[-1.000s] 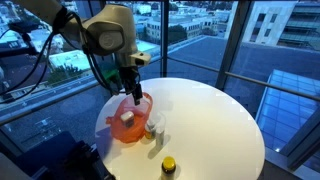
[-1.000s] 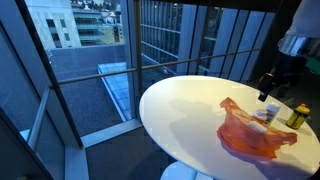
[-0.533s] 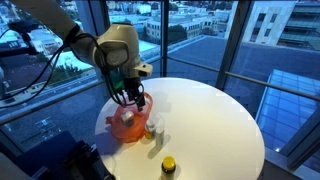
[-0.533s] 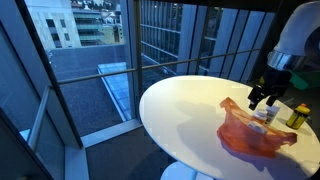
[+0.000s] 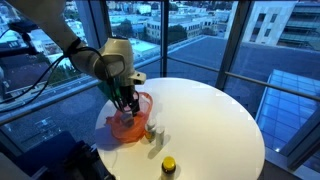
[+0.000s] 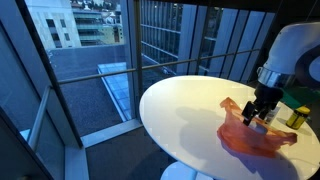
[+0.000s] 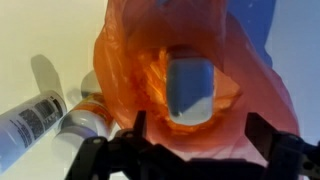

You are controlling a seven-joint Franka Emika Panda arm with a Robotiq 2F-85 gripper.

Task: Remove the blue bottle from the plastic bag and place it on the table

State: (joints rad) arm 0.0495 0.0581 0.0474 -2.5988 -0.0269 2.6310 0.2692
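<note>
Looking down, we see our pincer spread wide and empty above the orange plastic bag, the blue bottle inside it, on the white tabletop.

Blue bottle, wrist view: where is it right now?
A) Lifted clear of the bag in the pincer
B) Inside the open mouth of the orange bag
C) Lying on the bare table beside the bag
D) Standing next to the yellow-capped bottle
B: the blue bottle sits down inside the orange bag, whose plastic rings it, while the pincer hangs open on either side of it.
</note>
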